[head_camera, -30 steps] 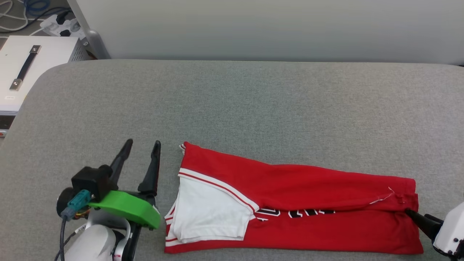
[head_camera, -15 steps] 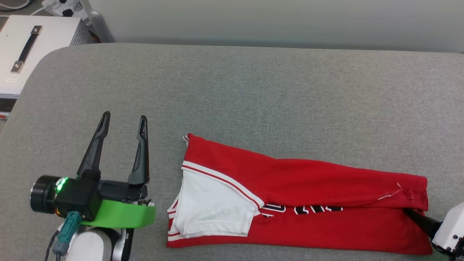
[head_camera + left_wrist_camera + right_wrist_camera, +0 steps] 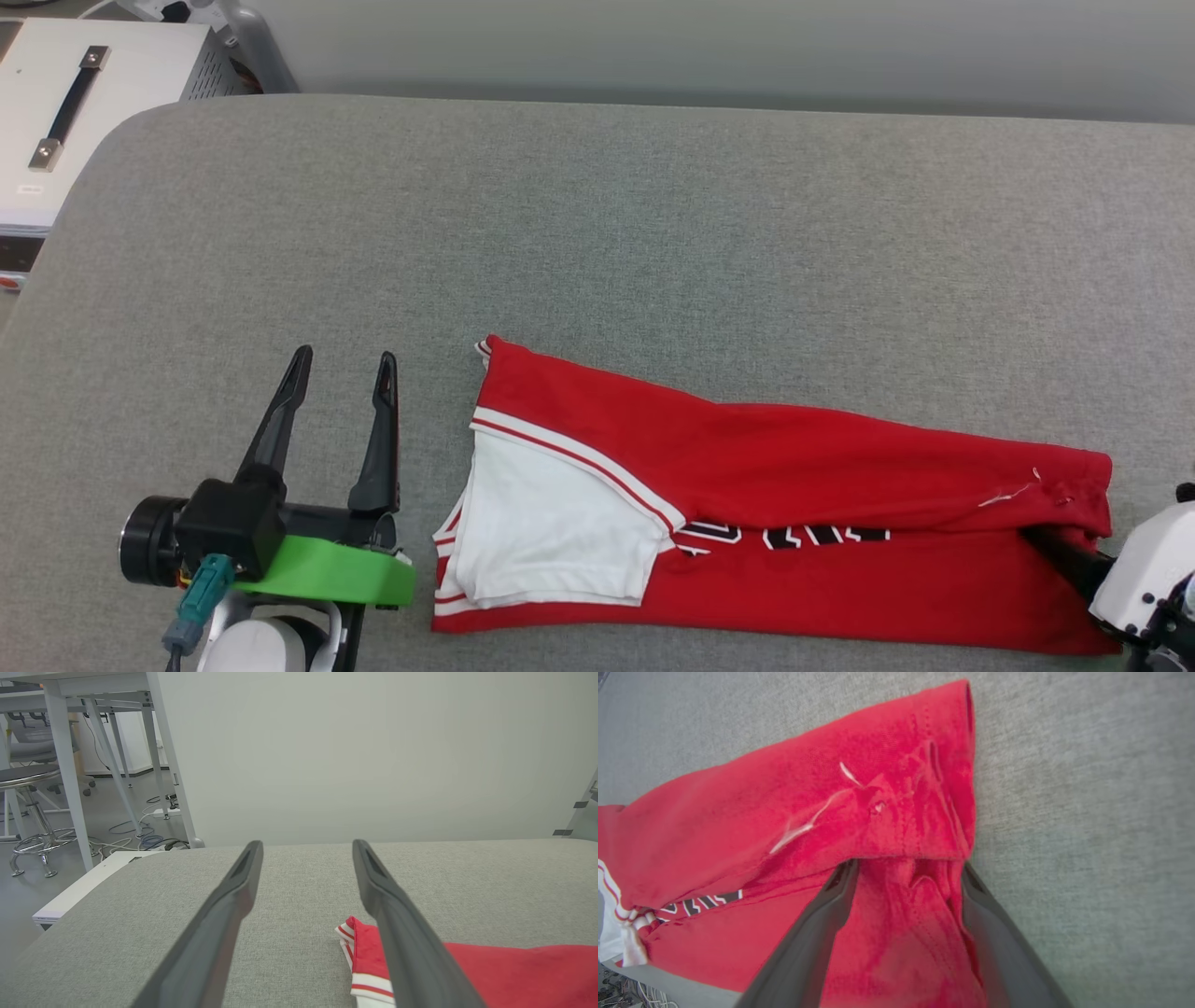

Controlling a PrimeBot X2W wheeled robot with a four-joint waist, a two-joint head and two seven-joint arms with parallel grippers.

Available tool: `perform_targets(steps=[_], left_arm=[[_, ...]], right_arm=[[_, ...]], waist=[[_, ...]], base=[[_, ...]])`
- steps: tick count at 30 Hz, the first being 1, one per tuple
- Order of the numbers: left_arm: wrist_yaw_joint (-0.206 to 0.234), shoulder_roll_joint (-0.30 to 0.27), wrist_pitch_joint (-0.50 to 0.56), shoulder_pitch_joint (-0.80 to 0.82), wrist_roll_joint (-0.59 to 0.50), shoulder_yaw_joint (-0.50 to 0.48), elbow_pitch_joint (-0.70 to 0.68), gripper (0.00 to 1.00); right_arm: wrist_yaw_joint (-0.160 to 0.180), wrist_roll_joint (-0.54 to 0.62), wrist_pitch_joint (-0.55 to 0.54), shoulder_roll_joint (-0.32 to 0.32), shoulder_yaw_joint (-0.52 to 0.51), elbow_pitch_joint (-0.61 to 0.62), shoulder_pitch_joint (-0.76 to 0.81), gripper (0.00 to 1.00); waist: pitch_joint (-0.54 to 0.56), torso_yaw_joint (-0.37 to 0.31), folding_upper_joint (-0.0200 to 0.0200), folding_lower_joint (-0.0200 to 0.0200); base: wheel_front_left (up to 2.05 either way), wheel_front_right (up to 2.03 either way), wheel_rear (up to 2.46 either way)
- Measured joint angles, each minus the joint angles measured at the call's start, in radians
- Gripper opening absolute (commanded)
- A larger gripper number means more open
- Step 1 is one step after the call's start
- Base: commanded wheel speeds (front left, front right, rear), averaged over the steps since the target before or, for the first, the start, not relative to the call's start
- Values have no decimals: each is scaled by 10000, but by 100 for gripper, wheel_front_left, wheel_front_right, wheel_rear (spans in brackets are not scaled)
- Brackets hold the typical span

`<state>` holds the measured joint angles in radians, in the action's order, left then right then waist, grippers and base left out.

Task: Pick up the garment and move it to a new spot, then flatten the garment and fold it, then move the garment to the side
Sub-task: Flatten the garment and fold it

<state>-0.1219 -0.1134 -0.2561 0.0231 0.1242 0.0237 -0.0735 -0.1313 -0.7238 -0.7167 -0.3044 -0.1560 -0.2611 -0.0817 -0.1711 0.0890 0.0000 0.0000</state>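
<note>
the garment point(image 3: 794, 467) lies folded lengthwise on the grey padded table point(image 3: 597, 233), near the robot. left gripper point(image 3: 344, 359) wide open, empty, beside its sleeve end. right gripper point(image 3: 908, 865) spread, tips under the hem fold, nothing pinched. black-white lettering point(image 3: 784, 537) half covered, unreadable.

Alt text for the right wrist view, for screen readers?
Open right gripper, tips tucked under a folded flap of the red T-shirt on a grey padded surface. Loose white thread on the flap; black-white lettering at left.
</note>
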Motion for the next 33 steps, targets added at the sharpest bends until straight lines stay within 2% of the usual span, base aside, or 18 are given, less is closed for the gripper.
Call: perform_targets(steps=[14, 15, 16, 17, 27, 33], left_arm=[[-59, 125, 0, 8, 8, 33, 268, 100], [-59, 125, 0, 8, 19, 31, 276, 100], [-59, 125, 0, 8, 19, 29, 280, 100], [-59, 123, 0, 8, 21, 25, 286, 100], [-59, 123, 0, 3, 150, 0, 334, 100], [-59, 123, 0, -1, 194, -4, 372, 100]], right_arm=[[0, -209, 485, 165, 1001, -272, -233, 100], [0, -247, 535, 159, 1032, -311, -236, 89], [0, -299, 564, 148, 1043, -337, -241, 23], [0, -337, 637, 119, 1078, -374, -243, 0], [-15, -468, 1498, -270, 1183, -784, -241, 0], [-29, -291, 1856, -606, 838, -1060, -265, 0]], waist=[[28, 46, 0, 0], [35, 49, 0, 0], [42, 50, 0, 0], [53, 48, 0, 0], [262, -12, 0, 1], [371, -60, 0, 0]], base=[[0, 0, 0], [0, 0, 0], [0, 0, 0], [0, 0, 0], [0, 0, 0], [0, 0, 0]])
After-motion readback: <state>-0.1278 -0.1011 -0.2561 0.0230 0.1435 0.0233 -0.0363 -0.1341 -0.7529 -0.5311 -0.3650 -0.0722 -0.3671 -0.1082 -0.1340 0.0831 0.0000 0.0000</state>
